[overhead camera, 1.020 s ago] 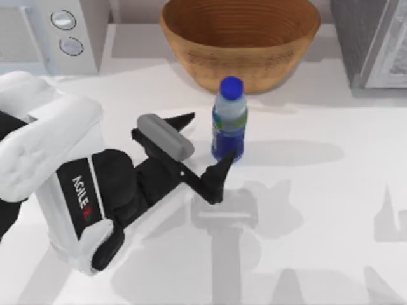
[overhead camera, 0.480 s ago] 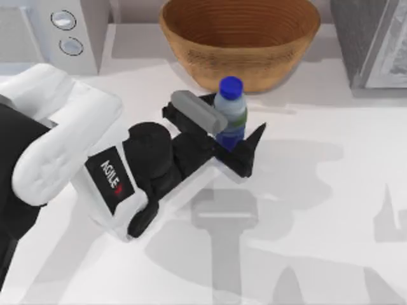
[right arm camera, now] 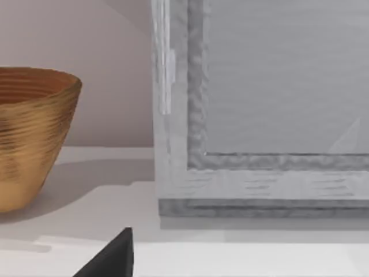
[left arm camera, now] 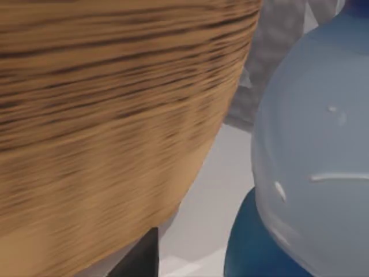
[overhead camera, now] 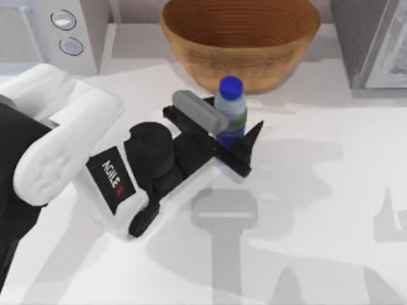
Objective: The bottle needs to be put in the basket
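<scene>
Blue-capped bottle (overhead camera: 230, 114) is standing upright on the desk (overhead camera: 318, 190) just in front of the basket (overhead camera: 240, 39), sitting between the spread fingers of the left end effector (overhead camera: 232, 130), which isn't gripping yet.

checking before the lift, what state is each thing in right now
small clear plastic bottle with blue cap: upright on the table, capped, in front of the basket, not in it
round tan woven basket: upright, nothing inside
left gripper: fingers either side of the bottle's lower half
white table: carries the bottle and the basket
</scene>
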